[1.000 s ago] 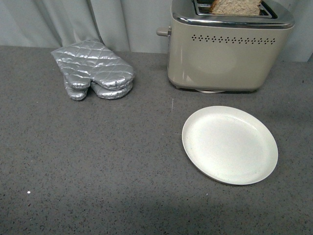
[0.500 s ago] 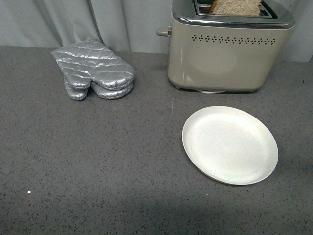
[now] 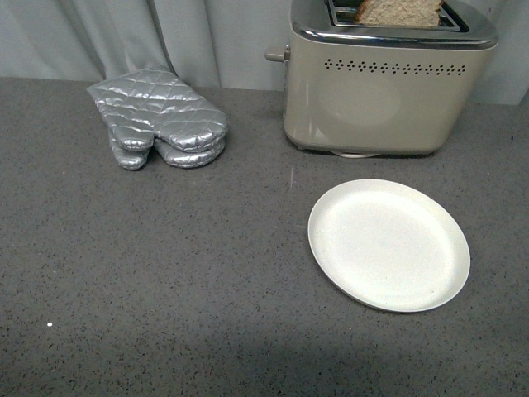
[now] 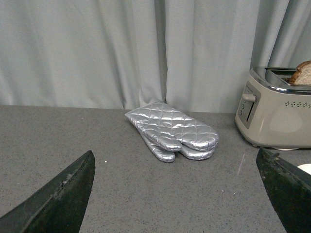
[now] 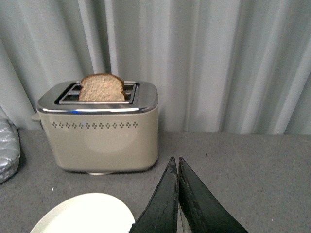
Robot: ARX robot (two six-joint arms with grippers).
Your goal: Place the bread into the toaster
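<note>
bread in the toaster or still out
In: the bread stands upright in a slot of the toaster, top half showing; the plate is empty.

We seem to face a staged kitchen counter: a speckled grey worktop point(image 3: 165, 281) bearing a beige toaster point(image 3: 380, 91), a white plate point(image 3: 388, 245) and silver quilted oven mitts point(image 3: 159, 117), with a plain grey curtain point(image 4: 121, 48) hung behind as backdrop.

Bread point(image 5: 102, 88) upright in toaster point(image 5: 99, 131) slot, ahead-left of right end effector point(image 5: 178, 194). Plate point(image 5: 85, 213) on worktop point(image 5: 243, 165), between toaster and right end effector. Oven mitts point(image 4: 172, 131) ahead of left end effector point(image 4: 175, 194), toaster to their right.
</note>
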